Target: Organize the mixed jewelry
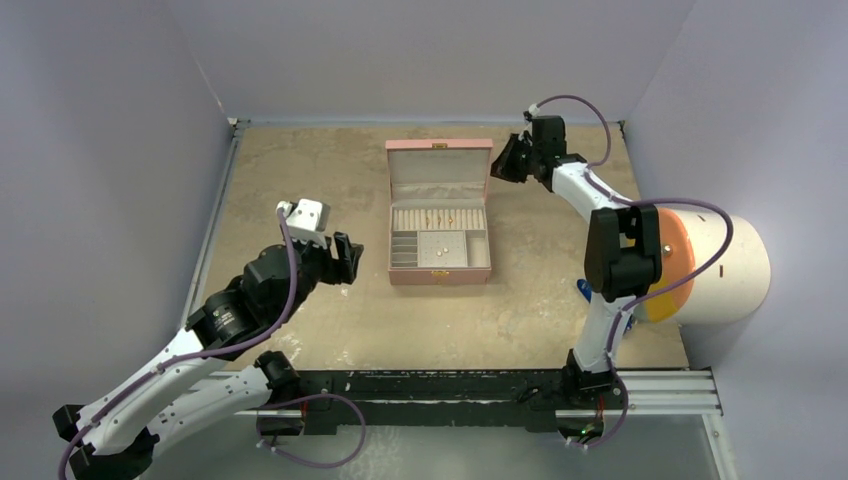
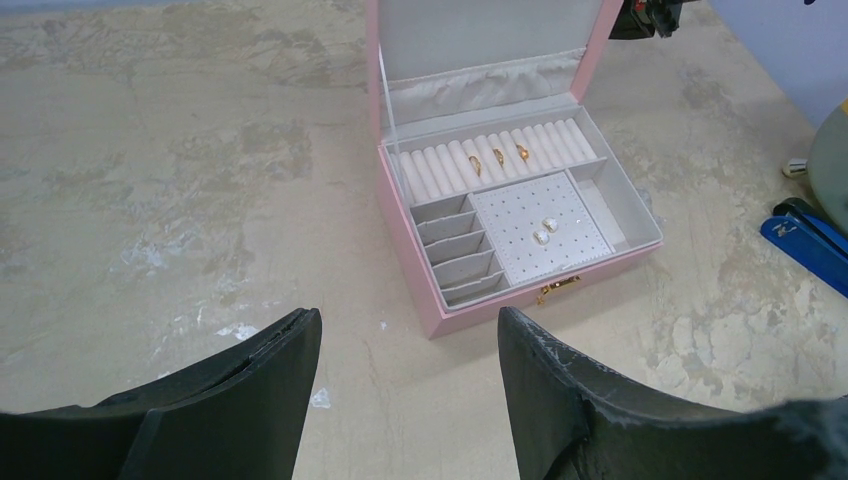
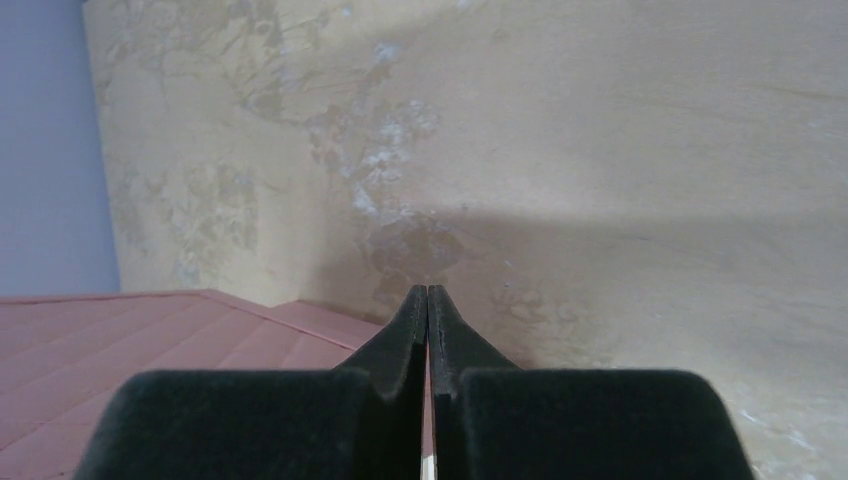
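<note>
Since pieces are apparently being sorted by kind, gold rings [image 2: 497, 157] are being wedged on edge between rolls [image 2: 430, 170] in pink box [image 2: 420, 300], ahead of left tool [image 2: 408, 330], row axis lying crosswise to it. Nearer, studs [image 2: 545, 231] are being seated on perforated panel [image 2: 510, 245]. Left tool is being held apart, empty; right tool [image 3: 428, 300] is being held together beside lid [image 2: 480, 35].

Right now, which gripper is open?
The left gripper, jaws wide apart, facing the pink box; the right gripper is pressed shut.
</note>
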You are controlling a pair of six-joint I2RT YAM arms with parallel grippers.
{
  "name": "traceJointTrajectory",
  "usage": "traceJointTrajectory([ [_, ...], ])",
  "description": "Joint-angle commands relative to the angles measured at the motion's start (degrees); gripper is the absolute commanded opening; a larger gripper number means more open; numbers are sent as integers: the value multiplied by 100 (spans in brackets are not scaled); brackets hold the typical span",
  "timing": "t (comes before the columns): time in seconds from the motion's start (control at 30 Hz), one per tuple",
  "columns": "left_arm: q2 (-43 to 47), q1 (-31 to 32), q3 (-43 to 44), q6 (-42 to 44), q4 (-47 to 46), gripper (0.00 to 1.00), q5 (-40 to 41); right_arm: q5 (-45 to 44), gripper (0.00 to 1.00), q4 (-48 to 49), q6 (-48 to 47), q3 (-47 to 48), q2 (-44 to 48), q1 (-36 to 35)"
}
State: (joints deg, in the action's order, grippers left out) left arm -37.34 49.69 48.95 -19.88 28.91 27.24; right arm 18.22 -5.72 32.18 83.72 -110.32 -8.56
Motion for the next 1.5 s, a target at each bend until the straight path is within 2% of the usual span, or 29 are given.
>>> traceJointTrajectory([
  [0.0, 26, -41, 8, 119, -122, 65, -10, 953, 0, 525, 150, 323, -42, 30],
  [0.1, 50, -43, 9, 125, -122, 65, -9, 1438, 0, 806, 165, 269, -77, 30],
  [0.47, 106, -54, 9, 125, -113, 65, -19, 2364, 0, 1423, 147, -317, 238, 30],
  [0.7, 111, -55, 8, 109, -113, 65, -14, 2508, 0, 1718, -42, -862, 626, 15],
  [0.97, 107, -74, 23, 75, -114, 65, -54, 2289, 0, 1724, -174, -1709, 1249, 11],
  [1.13, 2, -82, 32, -56, -272, 67, -286, 1848, 0, 1620, -273, -2216, 1951, -74],
  [1.33, -384, -78, 211, -408, -649, 67, -812, 1235, 0, 1069, -582, -2567, 2847, -489],
  [1.47, -906, -80, 289, -769, -967, 65, -1222, 326, 0, 428, -836, -2648, 3348, -1061],
])
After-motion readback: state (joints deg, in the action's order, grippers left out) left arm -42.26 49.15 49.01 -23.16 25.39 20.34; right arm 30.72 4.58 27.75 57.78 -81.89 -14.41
